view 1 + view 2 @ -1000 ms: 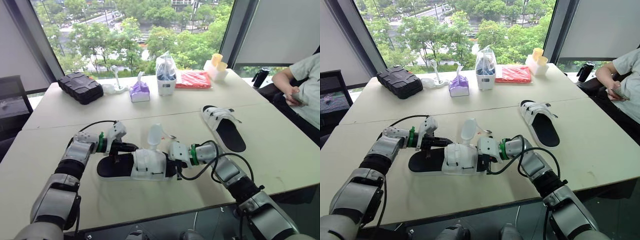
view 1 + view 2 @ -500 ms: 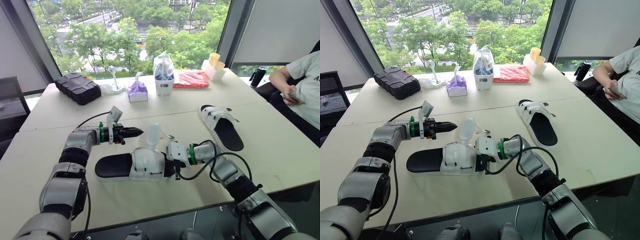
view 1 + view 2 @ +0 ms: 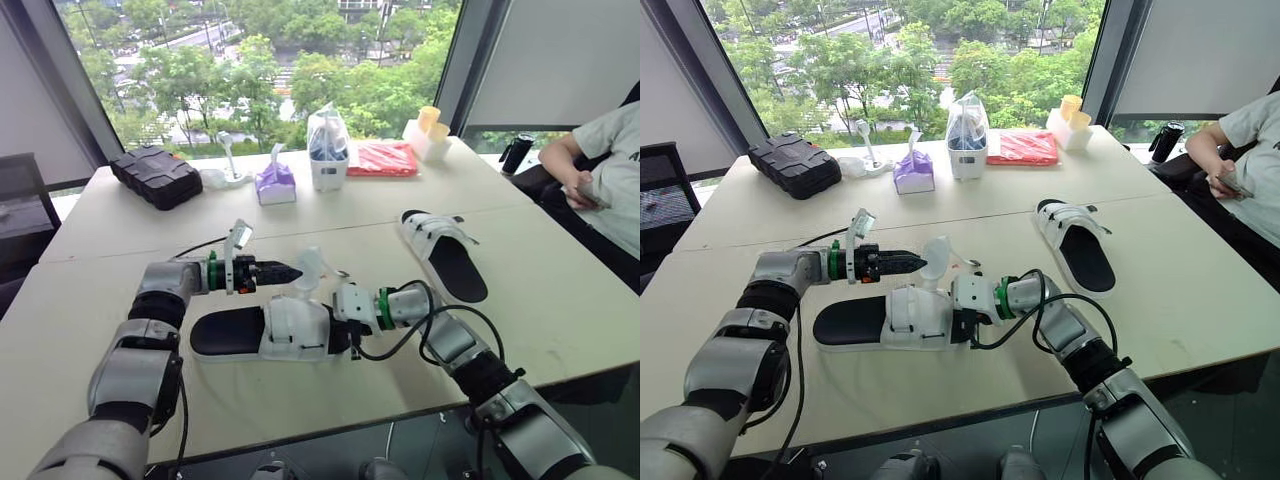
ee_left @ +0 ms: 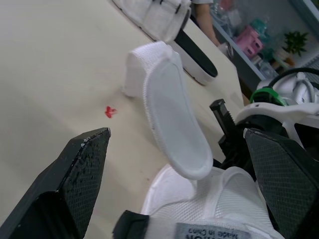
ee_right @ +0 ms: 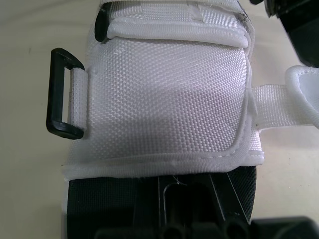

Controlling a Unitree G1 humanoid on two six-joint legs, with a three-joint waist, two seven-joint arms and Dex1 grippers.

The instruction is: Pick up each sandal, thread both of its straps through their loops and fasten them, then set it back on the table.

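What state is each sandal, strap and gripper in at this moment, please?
Near sandal: lying on the table.
Its loose strap: standing up, unthreaded.
Black loop: empty.
Far sandal: lying on the table.
Left gripper: open, facing the strap.
Right gripper: at the near sandal's end.

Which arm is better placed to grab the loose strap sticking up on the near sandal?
Left. The left claw is open, aimed at the upright strap and close beside it. The right claw sits low against the strapped end of the sandal, apparently bracing it, so it is probably best kept there.
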